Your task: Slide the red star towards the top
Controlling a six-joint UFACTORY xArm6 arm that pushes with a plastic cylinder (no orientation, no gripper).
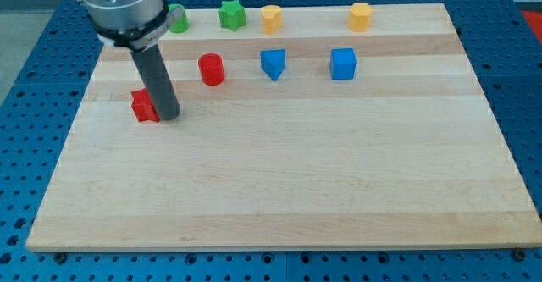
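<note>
The red star [144, 106] lies at the board's left side, partly hidden behind my rod. My tip [168, 116] rests on the board right against the star's right edge, slightly below its middle. A red cylinder [211, 69] stands up and to the right of the star.
Along the top edge sit a green block [178, 18] half hidden by the arm, a green star [231, 15], a yellow block [271, 19] and a yellow hexagonal block [361, 16]. A blue triangular block [273, 63] and a blue cube [342, 63] lie in the second row. The wooden board [296, 189] fills most of the view.
</note>
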